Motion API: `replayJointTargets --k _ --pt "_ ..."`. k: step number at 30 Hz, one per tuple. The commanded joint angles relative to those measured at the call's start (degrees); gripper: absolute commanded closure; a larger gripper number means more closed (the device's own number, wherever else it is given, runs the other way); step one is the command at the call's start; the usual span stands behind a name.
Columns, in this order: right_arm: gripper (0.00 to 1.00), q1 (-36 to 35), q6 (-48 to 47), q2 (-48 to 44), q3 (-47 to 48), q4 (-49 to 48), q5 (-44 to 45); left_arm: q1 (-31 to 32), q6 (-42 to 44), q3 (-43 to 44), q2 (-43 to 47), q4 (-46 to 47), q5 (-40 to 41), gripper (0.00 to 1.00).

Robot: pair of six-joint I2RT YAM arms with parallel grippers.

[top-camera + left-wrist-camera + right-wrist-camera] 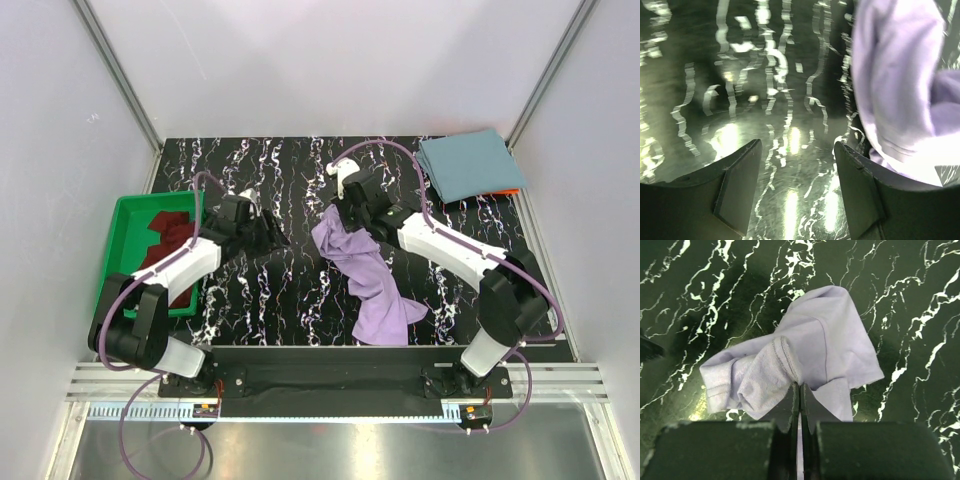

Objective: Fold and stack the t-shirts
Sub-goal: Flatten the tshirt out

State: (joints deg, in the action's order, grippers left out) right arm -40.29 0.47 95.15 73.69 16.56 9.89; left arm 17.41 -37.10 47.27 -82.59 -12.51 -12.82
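Note:
The lavender t-shirt (368, 280) lies crumpled in a long bunch on the middle of the table. My right gripper (343, 222) is shut on its far end. In the right wrist view the fingertips (799, 390) pinch a hemmed fold of the lavender cloth (815, 335). My left gripper (272, 236) hovers just left of the shirt, open, with only bare table between its fingers (737, 190). The lavender cloth (900, 75) shows to the right of them. A teal-blue t-shirt (468, 165) lies folded at the back right corner. A maroon t-shirt (165, 245) sits bunched in the green tray (122, 225).
The green tray stands at the table's left edge beside the left arm. Something orange (511, 190) peeks out from under the teal shirt. The black marbled table (270, 170) is walled in by white panels on three sides.

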Motion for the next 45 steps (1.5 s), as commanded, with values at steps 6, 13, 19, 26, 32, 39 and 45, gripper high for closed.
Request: replayJointTargets --k 6,13,19,26,32,39,45 --pt "1.00 0.65 1.99 -0.67 4.36 -0.38 -3.91 6.84 4.14 1.25 2.17 13.64 -0.81 0.34" --pt "1.00 0.66 2.52 -0.41 5.41 -0.47 -5.32 10.80 10.02 3.97 2.69 14.54 4.46 0.34" --pt "1.00 0.74 2.69 0.03 5.67 -0.65 -5.58 13.96 12.67 5.47 3.31 15.32 7.72 0.32" --pt "1.00 0.74 2.78 0.21 5.50 -1.09 -5.94 15.99 13.20 5.47 3.75 15.77 10.00 0.32" --pt "1.00 0.83 2.96 0.12 5.41 -1.44 -6.29 16.78 12.76 7.14 2.26 13.57 12.73 0.32" --pt "1.00 0.74 2.96 0.21 4.97 -1.70 -6.20 17.04 12.40 8.28 1.56 13.13 14.93 0.33" --pt "1.00 0.83 3.13 0.12 5.06 -1.88 -6.38 17.48 13.46 9.60 0.32 12.78 13.70 0.41"
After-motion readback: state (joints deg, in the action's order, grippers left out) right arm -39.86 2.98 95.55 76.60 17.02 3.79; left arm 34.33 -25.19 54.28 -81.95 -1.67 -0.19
